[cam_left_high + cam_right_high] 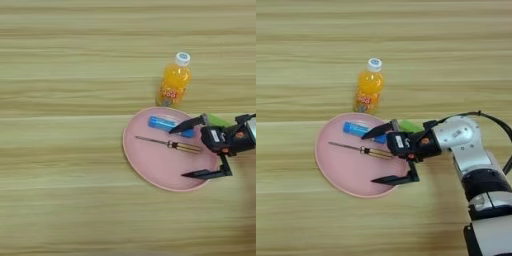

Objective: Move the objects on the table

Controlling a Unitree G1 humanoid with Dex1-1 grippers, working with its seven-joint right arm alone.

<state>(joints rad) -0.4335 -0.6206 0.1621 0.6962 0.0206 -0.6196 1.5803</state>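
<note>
Pink plate (pixel 150 167) in the left eye view holds the screwdriver (pixel 170 144) and tube (pixel 162 123); the bottle (pixel 174 82) stands just behind its rim on the counter (pixel 60 100), label unreadable.

Right eye view: the tool (pixel 380 155), spread wide and empty, straddles the screwdriver handle; closing could roll it or nudge the plate.

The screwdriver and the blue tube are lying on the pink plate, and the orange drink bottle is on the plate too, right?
Not quite. The screwdriver and the blue tube do lie on the pink plate, but the orange drink bottle stands on the table, just behind the plate's far rim. The left eye view shows its base off the plate.
</note>
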